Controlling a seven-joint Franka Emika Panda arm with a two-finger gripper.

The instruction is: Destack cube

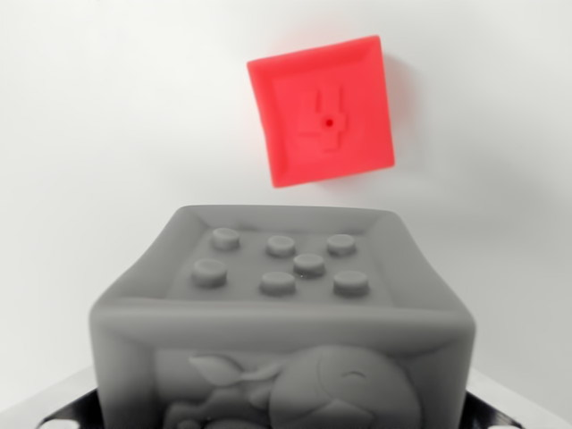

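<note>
I see two cubes. The grey cube fills the lower part of my wrist view, seven studs on its top and an embossed figure on its near face. The red cube lies beyond it, apart, on the white surface. Whether my fingers grip the grey cube, I cannot tell.

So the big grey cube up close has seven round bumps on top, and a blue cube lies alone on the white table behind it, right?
Not quite: the cube behind is red, not blue. The wrist view shows it lying alone on the white table, beyond the grey cube with its seven round bumps.
</note>
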